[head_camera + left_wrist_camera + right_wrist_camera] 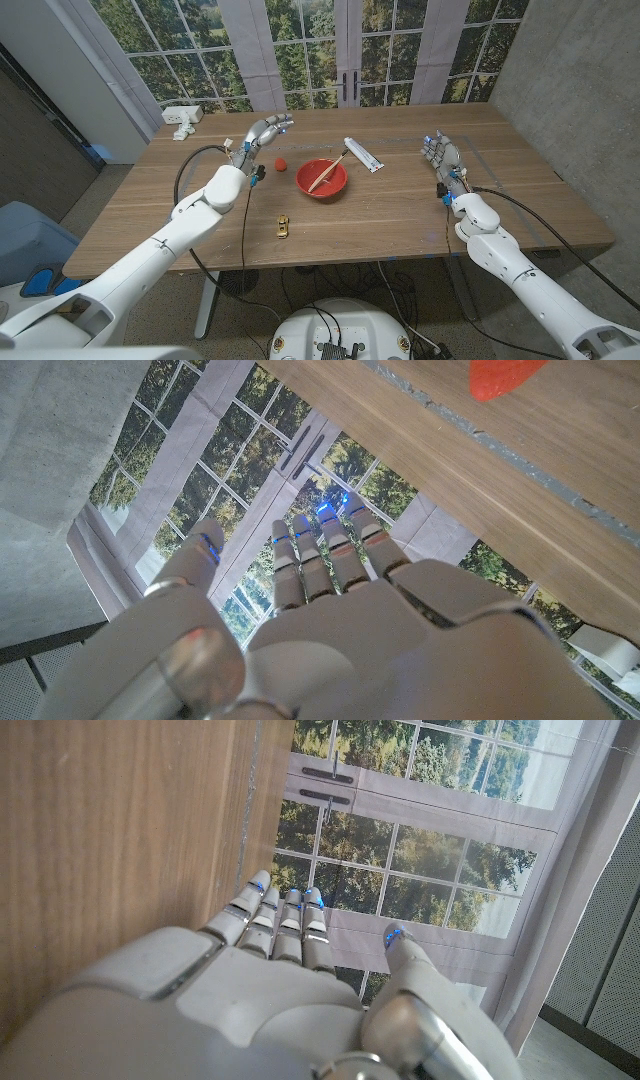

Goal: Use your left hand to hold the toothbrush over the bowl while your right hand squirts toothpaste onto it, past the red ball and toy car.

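Note:
A red bowl (322, 189) sits mid-table with a wood-coloured toothbrush (327, 173) lying across it, head over the far rim. A white toothpaste tube (362, 154) lies just right of and behind the bowl. A small red ball (281, 160) is left of the bowl, and a small yellow toy car (283, 226) stands nearer the front edge. My left hand (266, 131) is open, fingers extended, behind and left of the ball, holding nothing. My right hand (441, 153) is open at the right, fingers extended, well right of the tube. A red edge (505, 374) of one red item shows in the left wrist view.
A white tissue box sits at the table's far left corner. Black cables run along both forearms above the table (400, 215). Windows and curtains stand behind the far edge.

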